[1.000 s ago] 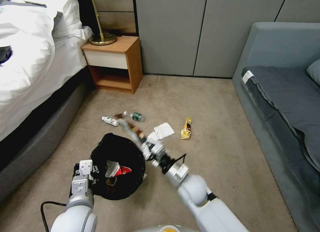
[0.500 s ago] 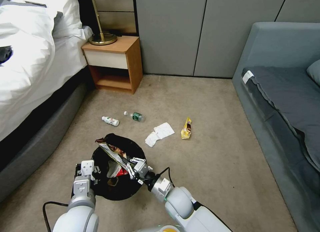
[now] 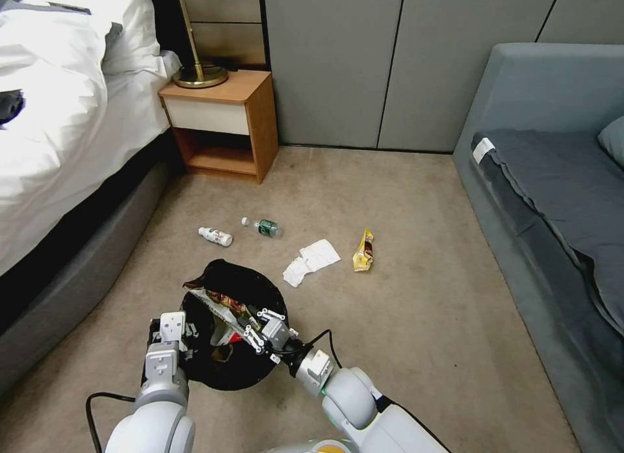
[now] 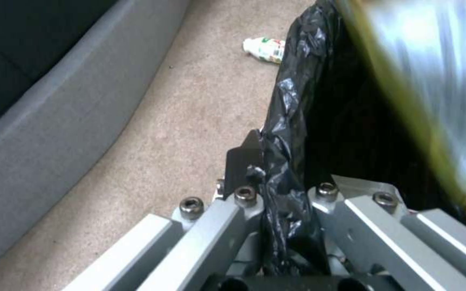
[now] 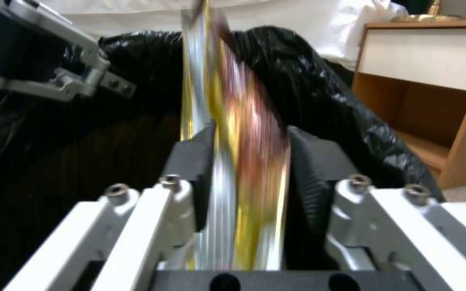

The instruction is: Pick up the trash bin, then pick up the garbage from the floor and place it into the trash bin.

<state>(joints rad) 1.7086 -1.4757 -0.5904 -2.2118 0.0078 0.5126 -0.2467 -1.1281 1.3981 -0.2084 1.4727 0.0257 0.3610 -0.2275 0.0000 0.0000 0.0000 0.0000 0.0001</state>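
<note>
The right gripper is held over the mouth of the trash bin, its jaws opening to let go of a long foil snack wrapper. In the right wrist view the wrapper is seen between the two dark pads, its silver, yellow and red length running out past the jaws toward the far rim of the bin. Beneath the jaws, inside the black bag, a red-and-white wrapper and a tan scrap are seen lying.

The left gripper is set at the bin's rim on the side away from the right jaws. In the left wrist view its jaws are closed on the folded black liner, so the bin is gripped by its rim.

Beyond the bin, away from both jaws, the remaining litter is spread on the beige carpet: a crumpled white paper nearest the bin, a yellow snack wrapper beside it toward the sofa, a clear bottle with a green label, and a small white bottle, which is also seen past the liner in the left wrist view.

Farther out, a wooden nightstand carrying a brass lamp base stands against the wall, a bed with white bedding lies off the left jaws' side, and a grey sofa off the right jaws' side.
</note>
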